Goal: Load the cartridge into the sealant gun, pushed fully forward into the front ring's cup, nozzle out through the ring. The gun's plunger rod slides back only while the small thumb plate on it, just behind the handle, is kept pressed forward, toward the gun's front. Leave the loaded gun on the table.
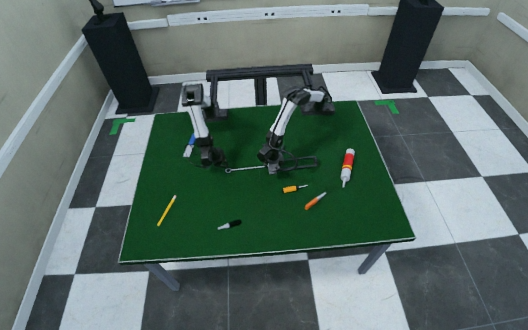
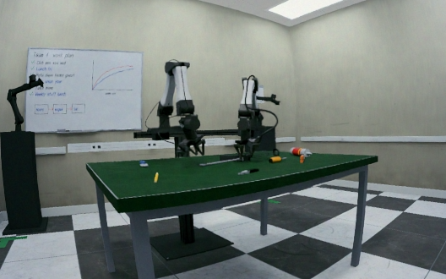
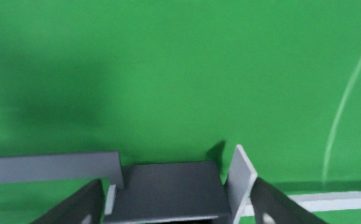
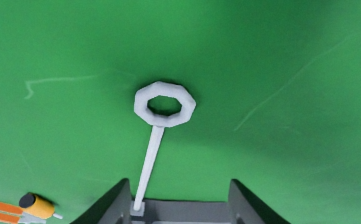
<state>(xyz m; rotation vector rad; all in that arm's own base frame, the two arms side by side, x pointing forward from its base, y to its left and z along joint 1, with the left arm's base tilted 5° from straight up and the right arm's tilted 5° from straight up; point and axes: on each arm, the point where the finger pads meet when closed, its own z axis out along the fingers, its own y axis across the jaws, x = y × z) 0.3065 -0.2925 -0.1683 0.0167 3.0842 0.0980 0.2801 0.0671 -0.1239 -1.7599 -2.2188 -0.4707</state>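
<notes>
The red and white cartridge (image 1: 347, 166) (image 2: 300, 151) lies loose, its nozzle toward the table's front edge. The sealant gun's dark frame (image 3: 46, 168) lies on the table. Its plunger rod (image 1: 246, 169) (image 3: 336, 201) (image 4: 149, 160) sticks far out behind the handle (image 3: 173, 186) and ends in a pale ring (image 4: 162, 89). My left gripper (image 1: 273, 171) (image 3: 177, 187) is open, its fingers on either side of the handle; one is right behind the pale thumb plate (image 3: 241, 177). Whether the plate is pressed is unclear. My right gripper (image 1: 224, 162) (image 4: 179, 188) is part-open and empty, above the rod's ring end.
A yellow screwdriver (image 1: 289, 189) (image 2: 274, 160) (image 4: 40, 206) and an orange tool (image 1: 314, 202) (image 2: 301, 159) lie between gun and front edge. A black marker (image 1: 230, 224) (image 2: 248, 172) and yellow pencil (image 1: 166, 210) (image 2: 156, 177) lie nearer the front. A blue-white object (image 1: 189, 146) lies beside the right arm.
</notes>
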